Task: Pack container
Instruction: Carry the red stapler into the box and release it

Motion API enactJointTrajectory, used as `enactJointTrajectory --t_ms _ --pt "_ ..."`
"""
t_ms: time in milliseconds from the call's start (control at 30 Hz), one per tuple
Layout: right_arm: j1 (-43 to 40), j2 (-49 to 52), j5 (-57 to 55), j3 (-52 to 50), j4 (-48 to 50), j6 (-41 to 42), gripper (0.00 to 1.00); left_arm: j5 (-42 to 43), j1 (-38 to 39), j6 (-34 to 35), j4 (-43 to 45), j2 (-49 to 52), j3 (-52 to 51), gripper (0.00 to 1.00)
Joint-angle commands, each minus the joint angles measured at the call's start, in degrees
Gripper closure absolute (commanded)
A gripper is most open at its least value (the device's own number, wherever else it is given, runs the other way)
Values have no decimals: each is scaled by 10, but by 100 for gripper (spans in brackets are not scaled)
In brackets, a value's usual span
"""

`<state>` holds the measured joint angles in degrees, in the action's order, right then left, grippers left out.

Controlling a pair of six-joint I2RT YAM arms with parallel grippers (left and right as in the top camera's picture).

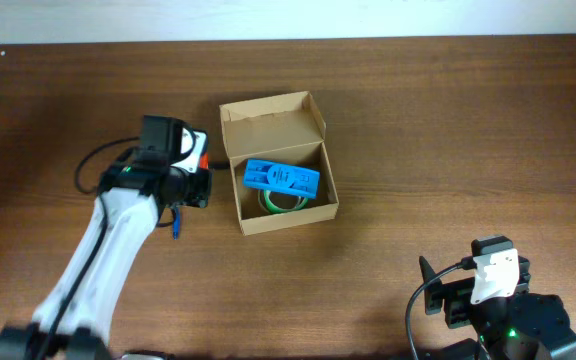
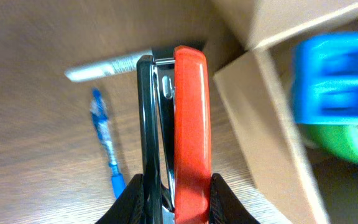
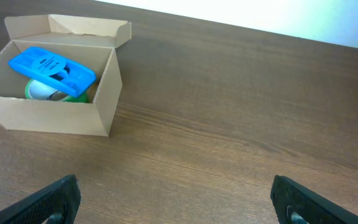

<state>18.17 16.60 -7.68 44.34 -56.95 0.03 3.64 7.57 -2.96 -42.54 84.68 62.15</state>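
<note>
Left gripper [image 2: 178, 196] clamps a red stapler [image 2: 191, 124] just beside the container [image 1: 288, 216], mid-table. Its wrist view catches a white pen [image 2: 110, 65]. Right gripper [image 3: 176, 199] spreads wide, well apart, viewing the blue case [image 3: 51, 68] inside.

The worktop [image 1: 448, 120] is dark brown wood with lengthwise grain. A pale, brightly lit strip [image 1: 288, 18] borders its far edge.

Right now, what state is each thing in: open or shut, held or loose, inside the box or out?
Cardboard box, lid open, partly filled.
Blue case, inside the box, tilted on top.
Green roll, inside the box, underneath.
Stapler, gripped by the left hand, outside the box.
Blue pen, loose on the table.
Right hand, open and empty.
</note>
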Motion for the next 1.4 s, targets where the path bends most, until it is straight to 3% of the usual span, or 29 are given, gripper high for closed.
enactJointTrajectory --t_ms 0,167,533,833,933,1067,1367 --pt "-3 -3 -7 0 1 5 1 4 14 8 1 -63 6 92" --pt "-3 -3 -7 0 1 5 1 4 73 -20 1 -50 41 92" --pt "-3 -3 -7 0 1 5 1 -5 181 -154 -64 100 191 92" --pt "-3 -3 -7 0 1 5 0 -28 232 -165 -104 123 193 92" --pt "-3 -3 -7 0 1 5 1 -74 257 -165 -128 123 193 92" --pt "-3 -3 -7 0 1 5 1 -91 273 -229 -146 123 193 91" --pt "-3 -3 -7 0 1 5 1 -106 275 -268 -165 123 188 88"
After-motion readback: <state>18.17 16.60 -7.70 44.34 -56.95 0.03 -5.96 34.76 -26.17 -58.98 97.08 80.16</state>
